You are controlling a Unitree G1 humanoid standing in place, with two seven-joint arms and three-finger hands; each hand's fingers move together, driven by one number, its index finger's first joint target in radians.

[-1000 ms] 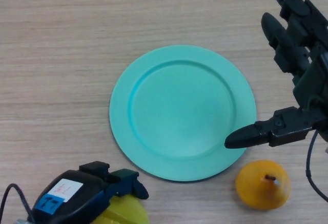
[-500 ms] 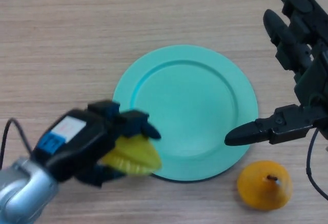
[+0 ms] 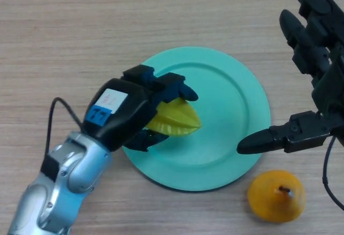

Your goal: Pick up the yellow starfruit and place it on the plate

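Note:
My left hand (image 3: 129, 111) is curled round the yellow starfruit (image 3: 176, 119) and holds it over the left part of the teal plate (image 3: 236, 106). Whether the fruit touches the plate I cannot tell. The starfruit's ridged tip pokes out to the right past the fingers. My right hand (image 3: 317, 79) hangs open at the right edge of the view, its thumb reaching over the plate's right rim.
An orange pear-shaped fruit (image 3: 276, 196) lies on the wooden table (image 3: 64, 25) just below the plate's lower right rim, under my right thumb.
My left hand has carried the starfruit up and to the right, from the bottom left corner to over the plate. The right hand has barely moved.

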